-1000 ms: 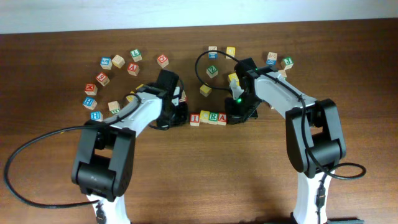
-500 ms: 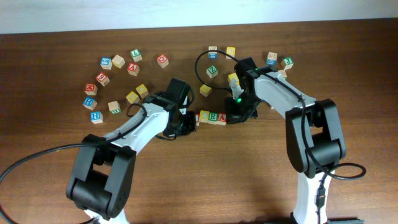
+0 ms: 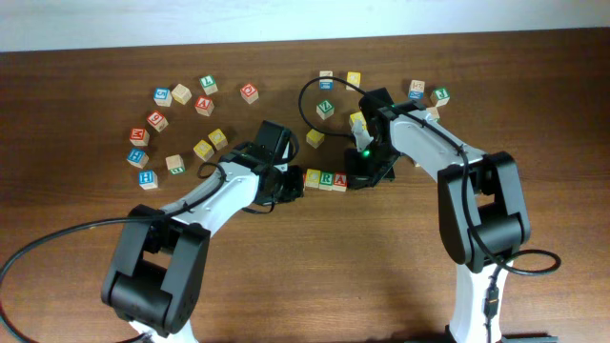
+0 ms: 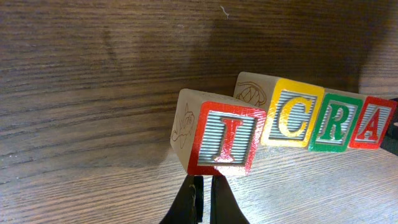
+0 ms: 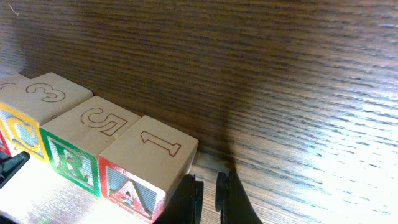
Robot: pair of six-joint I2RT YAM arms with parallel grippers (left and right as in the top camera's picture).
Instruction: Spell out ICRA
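Four small pale-wood cubes form a short row running left to right across the dark wood-grain table (image 3: 400, 276), with their colour-bordered letter faces upward. Taking the yellow-bordered C cube (image 4: 292, 113) as the marker, the red I cube (image 4: 224, 138) sits at its left, slightly skewed. The green R cube (image 4: 336, 122) touches its right, followed by the red A cube (image 4: 372, 122). Bare side faces carry engraved numerals. The left gripper (image 4: 204, 198), fingers pinched together and empty, sits beside I. The right gripper (image 5: 206, 190), likewise closed on nothing, sits beside A. Behind C, loose cubes (image 3: 203, 105) lie in an arc.

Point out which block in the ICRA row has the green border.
The R block, third in the row; the I block and A block are red-bordered, the C block yellow.
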